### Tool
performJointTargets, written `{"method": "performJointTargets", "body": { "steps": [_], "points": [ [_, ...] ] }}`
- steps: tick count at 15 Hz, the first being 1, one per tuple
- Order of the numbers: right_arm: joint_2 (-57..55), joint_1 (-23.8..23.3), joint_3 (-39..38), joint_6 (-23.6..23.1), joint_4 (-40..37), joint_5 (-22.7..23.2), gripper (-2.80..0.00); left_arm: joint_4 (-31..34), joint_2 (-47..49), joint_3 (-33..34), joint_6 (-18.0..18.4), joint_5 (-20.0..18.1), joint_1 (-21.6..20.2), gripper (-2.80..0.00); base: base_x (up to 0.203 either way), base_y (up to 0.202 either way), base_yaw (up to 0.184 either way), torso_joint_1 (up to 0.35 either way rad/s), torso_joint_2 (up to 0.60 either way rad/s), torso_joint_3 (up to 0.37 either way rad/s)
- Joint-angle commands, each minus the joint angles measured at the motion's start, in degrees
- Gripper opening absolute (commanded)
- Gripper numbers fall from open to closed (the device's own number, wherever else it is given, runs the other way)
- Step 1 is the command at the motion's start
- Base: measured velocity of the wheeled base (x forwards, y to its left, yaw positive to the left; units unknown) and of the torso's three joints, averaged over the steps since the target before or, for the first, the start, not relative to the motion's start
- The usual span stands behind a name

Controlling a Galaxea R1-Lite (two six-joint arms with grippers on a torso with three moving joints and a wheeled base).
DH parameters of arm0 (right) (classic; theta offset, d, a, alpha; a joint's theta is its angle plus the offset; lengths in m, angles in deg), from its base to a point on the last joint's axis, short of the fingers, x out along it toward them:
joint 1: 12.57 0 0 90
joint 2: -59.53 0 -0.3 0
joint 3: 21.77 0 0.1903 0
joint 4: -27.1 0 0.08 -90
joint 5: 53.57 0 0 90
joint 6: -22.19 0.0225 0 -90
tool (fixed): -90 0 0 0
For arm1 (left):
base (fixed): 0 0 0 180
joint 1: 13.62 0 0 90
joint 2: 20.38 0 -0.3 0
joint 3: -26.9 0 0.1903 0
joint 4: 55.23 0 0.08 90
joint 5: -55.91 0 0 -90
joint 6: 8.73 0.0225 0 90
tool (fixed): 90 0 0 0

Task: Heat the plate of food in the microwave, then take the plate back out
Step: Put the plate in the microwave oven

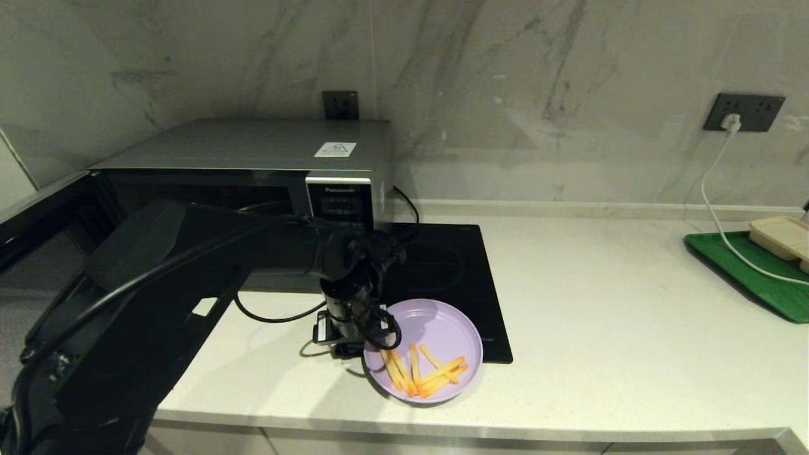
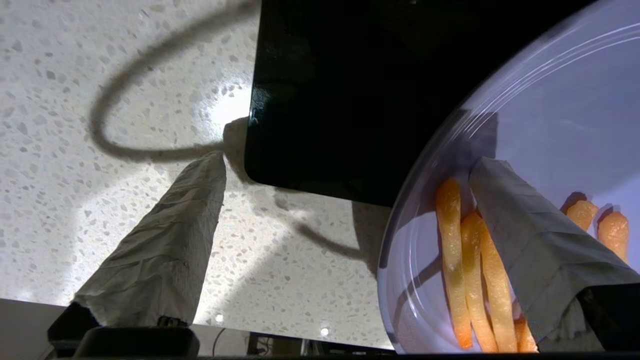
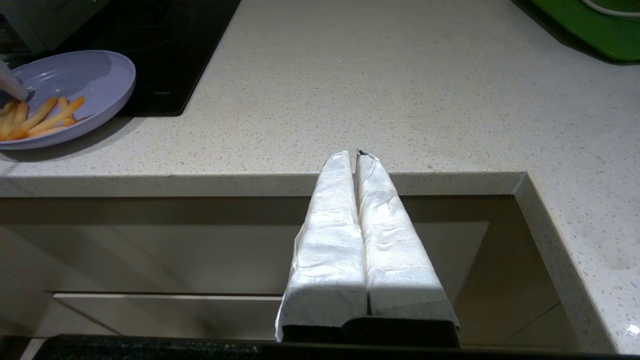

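Observation:
The lilac plate of food [image 1: 436, 328] lies near the counter's front edge, partly over the black hob's front corner, with orange fry sticks [image 1: 420, 373] in its near half. My left gripper [image 1: 361, 346] points down at the plate's left rim and is open. In the left wrist view one taped finger [image 2: 170, 235] is over the counter outside the plate [image 2: 550, 115]. The other finger [image 2: 535, 240] is inside it above the fries [image 2: 455, 250], and the rim runs between them. The microwave [image 1: 253, 148] stands at the back left, its door [image 1: 38, 215] swung open. My right gripper [image 3: 356, 155] is shut, held higher than the counter top, just out past its front edge.
A black induction hob [image 1: 442, 259] lies right of the microwave. At the far right a green tray [image 1: 746, 278] holds a beige box [image 1: 780, 235]. A white cable [image 1: 717, 202] runs down to the tray from a wall socket [image 1: 742, 112]. The counter's front edge is close in front of the plate.

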Motion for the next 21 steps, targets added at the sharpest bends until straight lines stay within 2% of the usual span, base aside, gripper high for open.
{"method": "performJointTargets", "body": {
  "steps": [1,4,5,11,20,21],
  "points": [
    [0.0,0.0,0.0,0.0,-0.1,0.0,-2.8,0.3,0.1,-0.1,-0.2,0.2,0.1,0.0,0.0,0.0,0.0,0.0,0.0,0.0],
    [0.0,0.0,0.0,0.0,-0.1,0.0,-2.8,0.4,0.1,-0.1,-0.2,0.2,0.1,0.0,0.0,0.0,0.0,0.0,0.0,0.0],
    [0.0,0.0,0.0,0.0,-0.1,0.0,-2.8,0.4,0.1,-0.1,-0.2,0.2,0.1,-2.8,0.0,0.0,0.0,0.0,0.0,0.0],
    [0.0,0.0,0.0,0.0,-0.1,0.0,-2.8,0.4,0.1,0.2,-0.7,0.0,0.1,-2.8,0.0,0.0,0.0,0.0,0.0,0.0],
    [0.0,0.0,0.0,0.0,-0.1,0.0,-2.8,0.5,-0.8,0.4,-3.9,-0.7,0.2,-2.8,0.0,0.0,0.0,0.0,0.0,0.0],
    [0.0,0.0,0.0,0.0,-0.1,0.0,-2.8,0.4,-1.4,0.4,-4.1,-1.6,0.2,-2.8,0.0,0.0,0.0,0.0,0.0,0.0]
  ]
}}
